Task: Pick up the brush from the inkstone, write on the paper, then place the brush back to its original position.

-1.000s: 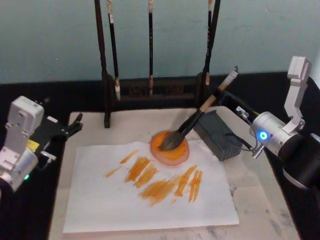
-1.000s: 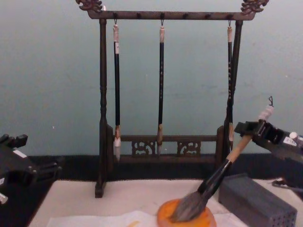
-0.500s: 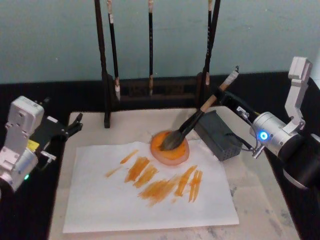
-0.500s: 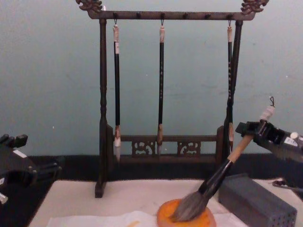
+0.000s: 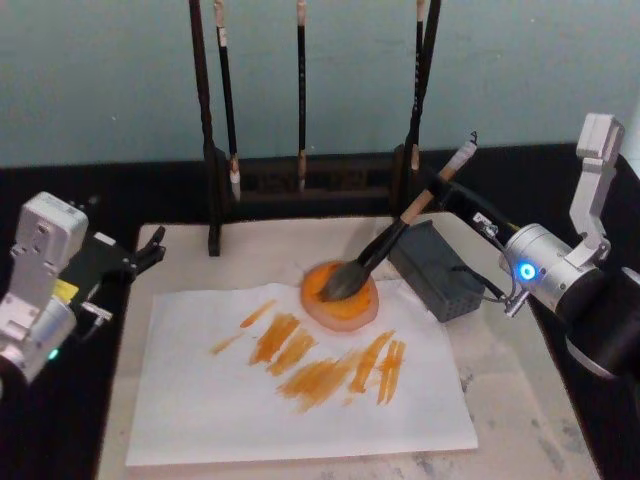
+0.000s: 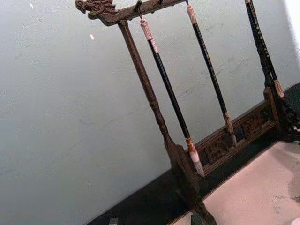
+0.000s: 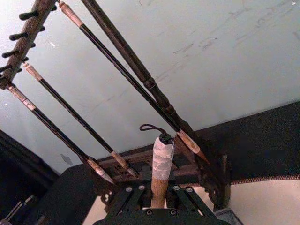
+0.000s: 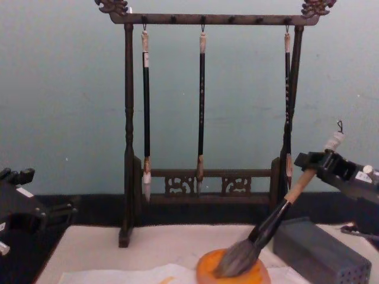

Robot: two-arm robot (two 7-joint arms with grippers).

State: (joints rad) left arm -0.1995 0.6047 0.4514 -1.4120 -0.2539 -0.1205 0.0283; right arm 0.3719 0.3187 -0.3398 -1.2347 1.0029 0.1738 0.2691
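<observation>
Right gripper (image 5: pixel 441 187) jaws clamp the brush (image 5: pixel 385 245) (bushy head on glossy round inkstone (image 5: pixel 345 314)); left gripper (image 5: pixel 150 252) idle.

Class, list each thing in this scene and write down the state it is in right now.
Brush: tilted, bristles on the dish, handle clamped in right gripper.
Dish: flat at the paper's far edge.
Paper: lying flat, streaked with orange strokes.
Thin brushes: hanging upright from rack.
Left gripper: parked by the table's left edge.

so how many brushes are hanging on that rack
3, all on the rack: left brush beside the left post, middle brush at the centre, right brush against the right post. The large brush in the right claw isn't hanging.
</observation>
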